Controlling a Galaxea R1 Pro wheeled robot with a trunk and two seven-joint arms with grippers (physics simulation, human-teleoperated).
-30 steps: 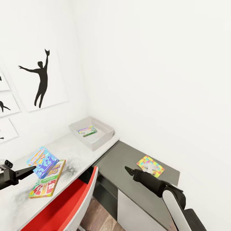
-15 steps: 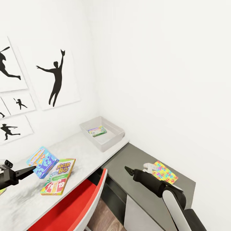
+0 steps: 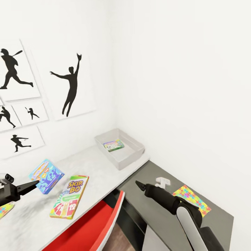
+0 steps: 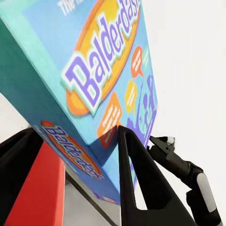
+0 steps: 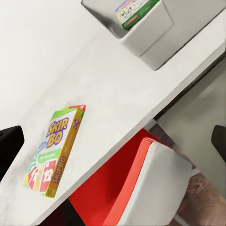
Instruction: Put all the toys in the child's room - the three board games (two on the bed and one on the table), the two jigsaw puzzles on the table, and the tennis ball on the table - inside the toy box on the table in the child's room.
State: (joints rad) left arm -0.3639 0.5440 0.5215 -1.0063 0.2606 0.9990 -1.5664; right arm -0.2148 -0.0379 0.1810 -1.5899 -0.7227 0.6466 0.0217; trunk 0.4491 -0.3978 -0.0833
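The flat blue printed Balderdash box (image 3: pixel 46 175) was clamped by one corner in the left gripper (image 3: pixel 32 184); judged light, stiff, tilt-prone.

My left gripper (image 3: pixel 35 182) sits low at my left side, fingers pointing forward and clamped on the blue game box (image 3: pixel 46 175), held tilted in the air. My right arm (image 3: pixel 181 212) reaches forward from the lower right, forearm angled up-left, its gripper (image 3: pixel 139 184) tip dark and narrow; I cannot tell its jaw state.
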